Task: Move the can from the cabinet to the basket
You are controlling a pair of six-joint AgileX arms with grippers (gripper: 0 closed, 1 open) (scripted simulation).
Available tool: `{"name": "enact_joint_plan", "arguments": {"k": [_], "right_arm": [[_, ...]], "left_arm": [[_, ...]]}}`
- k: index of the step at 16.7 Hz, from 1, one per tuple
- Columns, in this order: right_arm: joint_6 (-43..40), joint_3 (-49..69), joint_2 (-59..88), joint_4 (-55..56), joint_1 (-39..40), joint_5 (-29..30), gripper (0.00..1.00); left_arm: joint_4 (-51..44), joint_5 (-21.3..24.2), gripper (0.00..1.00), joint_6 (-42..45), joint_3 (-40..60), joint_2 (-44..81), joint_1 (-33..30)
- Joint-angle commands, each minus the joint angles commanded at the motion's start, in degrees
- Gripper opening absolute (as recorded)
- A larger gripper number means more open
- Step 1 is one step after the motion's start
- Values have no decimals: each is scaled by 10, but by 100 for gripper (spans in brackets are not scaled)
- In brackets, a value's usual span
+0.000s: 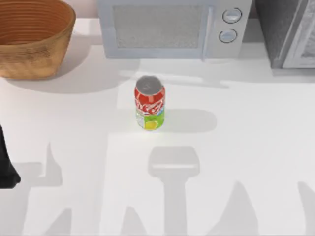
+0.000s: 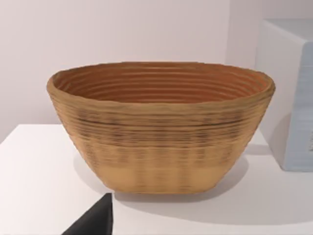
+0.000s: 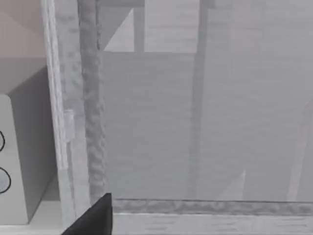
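**Can upright on the open table, both arms back**

From above, the can [image 1: 149,104] stands upright near the middle of the white table [image 1: 256,147], silver top up, red half above the lime-green half. Nothing touches it. It sits on the bare tabletop, just in front of the microwave [image 1: 167,29] and well apart from both other task things. The basket [image 1: 30,37] stands at the table's far left corner, its ribbed inside showing. The cabinet [image 1: 288,32] stands at the far right corner, beside the microwave, its dark speckled side turned toward the microwave and its paler front panel angled to the right. A dark part of the left arm [image 1: 6,167] juts in at the left edge of the table, near the front; whether its pincer is released or clenched cannot be told.

The left wrist view faces the basket [image 2: 161,142] side-on, sitting on the table with a pale wall behind and the microwave's light grey side [image 2: 288,98] next to it. A dark fingertip [image 2: 95,220] pokes into the frame near the table edge; the pincer's state cannot be told from this.

The right wrist view looks close at the cabinet [image 3: 195,122], its grey-white panel and speckled frame edge ahead, with the microwave's knobbed end [image 3: 10,161] to one side. A dark fingertip [image 3: 95,218] shows here too, and again I cannot tell whether that pincer is released or clenched.
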Motion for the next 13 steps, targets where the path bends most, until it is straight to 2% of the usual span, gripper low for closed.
{"name": "enact_joint_plan", "arguments": {"k": [7, 10, 13], "right_arm": [[7, 75, 344, 257, -216, -212, 100], [9, 95, 428, 322, -271, -267, 100], [10, 103, 457, 345, -292, -287, 100]], "left_arm": [[0, 0, 100, 0, 0, 0, 0], [0, 0, 100, 0, 0, 0, 0], [0, 0, 100, 0, 0, 0, 0]]}}
